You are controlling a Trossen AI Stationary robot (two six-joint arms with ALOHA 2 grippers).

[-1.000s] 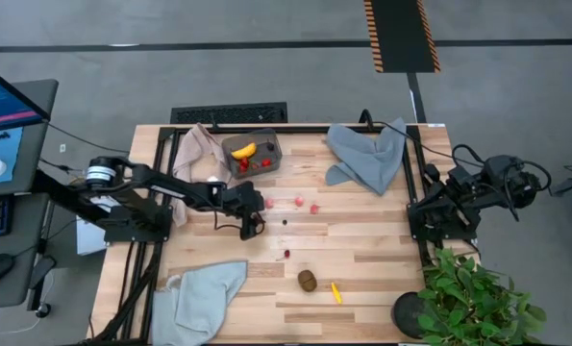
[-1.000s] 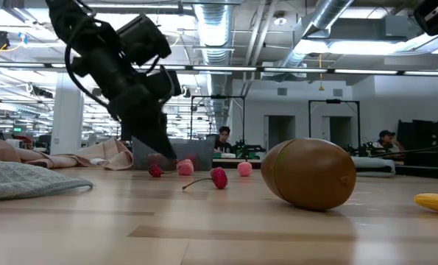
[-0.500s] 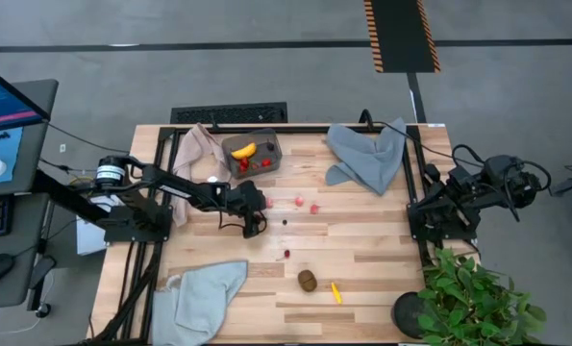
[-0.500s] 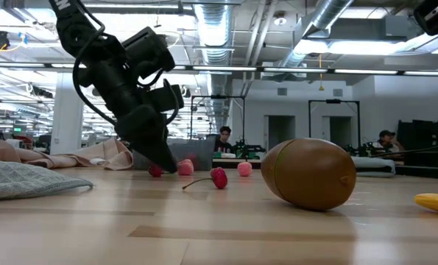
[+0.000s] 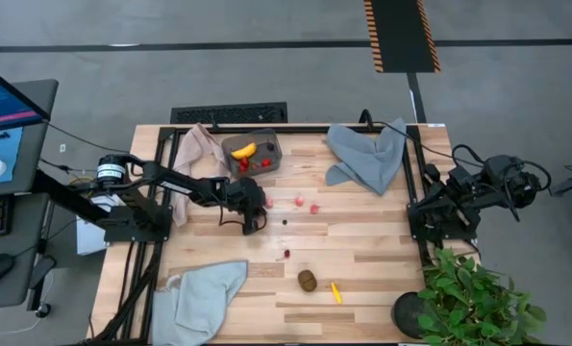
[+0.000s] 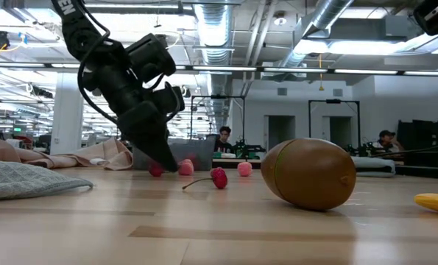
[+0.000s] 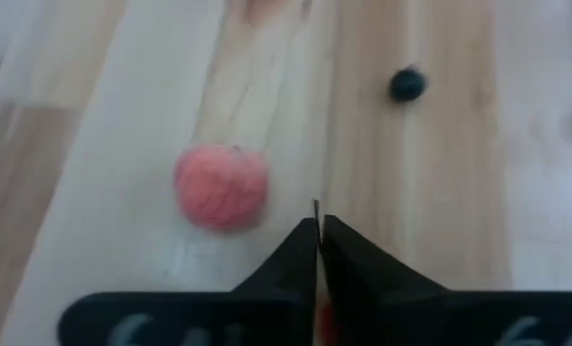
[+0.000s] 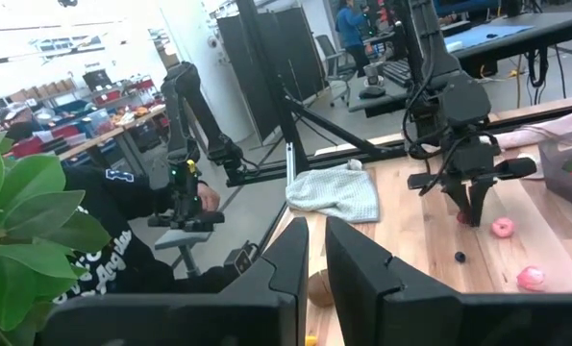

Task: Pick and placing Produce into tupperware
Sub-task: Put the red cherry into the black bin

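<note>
Left wrist view shows the left tool [image 7: 318,231] clenched on a red cherry's stem beside the round pink berry [image 7: 221,185], so lifting now would likely leave the berry behind.

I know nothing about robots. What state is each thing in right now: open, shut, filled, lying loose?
Left gripper: shut, tips low beside a loose round pink berry.
Right gripper: slightly open, empty, at the table's right edge.
Translucent grey plastic tub: lidless, holding a yellow banana and red strawberries.
Brown oval kiwi: lying loose on the wooden table.
</note>
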